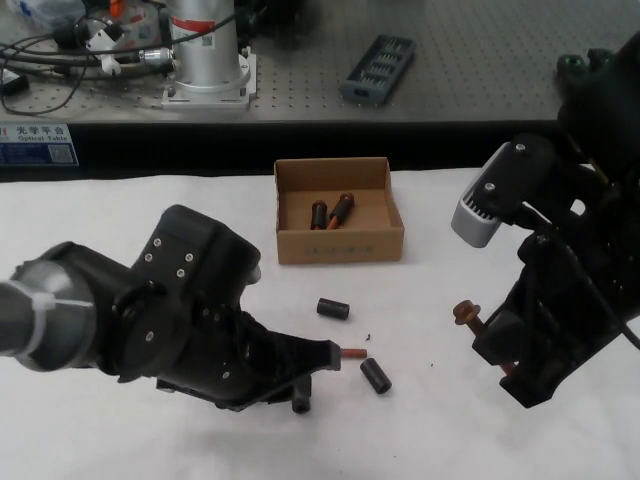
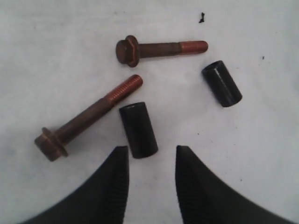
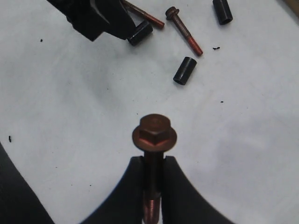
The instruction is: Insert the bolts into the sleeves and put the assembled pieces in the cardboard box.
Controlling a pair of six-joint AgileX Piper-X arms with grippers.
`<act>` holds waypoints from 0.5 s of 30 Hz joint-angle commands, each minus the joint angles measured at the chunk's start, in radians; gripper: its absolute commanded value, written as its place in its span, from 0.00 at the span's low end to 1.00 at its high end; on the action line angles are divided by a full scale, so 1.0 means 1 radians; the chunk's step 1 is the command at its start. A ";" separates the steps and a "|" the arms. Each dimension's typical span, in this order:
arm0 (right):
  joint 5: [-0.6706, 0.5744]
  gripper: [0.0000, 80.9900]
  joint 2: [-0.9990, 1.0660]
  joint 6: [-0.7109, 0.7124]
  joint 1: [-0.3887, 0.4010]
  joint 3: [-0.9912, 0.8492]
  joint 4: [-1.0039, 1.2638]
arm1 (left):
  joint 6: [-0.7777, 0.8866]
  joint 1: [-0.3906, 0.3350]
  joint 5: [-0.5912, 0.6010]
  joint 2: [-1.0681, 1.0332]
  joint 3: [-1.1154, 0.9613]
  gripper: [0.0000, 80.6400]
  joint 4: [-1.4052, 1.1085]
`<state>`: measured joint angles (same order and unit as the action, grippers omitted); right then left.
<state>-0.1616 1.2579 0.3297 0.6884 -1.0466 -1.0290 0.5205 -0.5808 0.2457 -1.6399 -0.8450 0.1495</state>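
Readies the bolt-into-sleeve step: clamps a rusty copper-coloured hex-flange bolt [image 3: 154, 140] by its shank in the right gripper [image 3: 153, 159] at three o'clock, poises the parted, empty left gripper [image 2: 151, 151] just over a short black cylindrical sleeve [image 2: 138, 130] at six o'clock, probably needs that sleeve pinched next.

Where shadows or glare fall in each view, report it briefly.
High view: glare on the metal cylinder at the back, the white cloth evenly lit. Left wrist view: only thin, soft shadows beside the bolts and sleeves. Right wrist view: no hard shadow under the held bolt in the right gripper; light is diffuse.
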 commanded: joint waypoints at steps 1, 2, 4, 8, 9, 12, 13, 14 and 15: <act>-0.013 0.04 -0.015 0.007 0.002 -0.002 -0.007 | 0.089 -0.003 -0.026 -0.028 -0.003 0.32 -0.033; -0.013 0.04 -0.015 0.007 0.002 -0.002 -0.007 | 0.098 -0.003 -0.026 -0.035 -0.003 0.32 -0.044; -0.013 0.04 -0.015 0.007 0.002 -0.002 -0.007 | 0.132 -0.003 -0.026 -0.049 -0.003 0.32 -0.077; -0.013 0.04 -0.015 0.007 0.002 -0.002 -0.007 | 0.182 -0.003 -0.033 -0.068 -0.003 0.32 -0.107; -0.013 0.04 -0.015 0.007 0.002 -0.002 -0.007 | 0.184 -0.003 -0.036 -0.070 -0.003 0.32 -0.107; -0.013 0.04 -0.015 0.007 0.002 -0.002 -0.007 | 0.202 -0.003 -0.058 -0.073 -0.003 0.32 -0.103; -0.013 0.04 -0.015 0.007 0.002 -0.002 -0.007 | 0.215 -0.003 -0.067 -0.073 -0.003 0.32 -0.103; -0.013 0.04 -0.015 0.007 0.002 -0.002 -0.007 | 0.226 -0.003 -0.076 -0.073 -0.003 0.32 -0.103; -0.013 0.04 -0.015 0.008 0.002 -0.002 -0.007 | 0.232 -0.005 -0.082 -0.073 -0.003 0.32 -0.103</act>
<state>-0.1616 1.2579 0.3297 0.6884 -1.0466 -1.0290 0.7178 -0.5808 0.1945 -1.7103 -0.8450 0.0491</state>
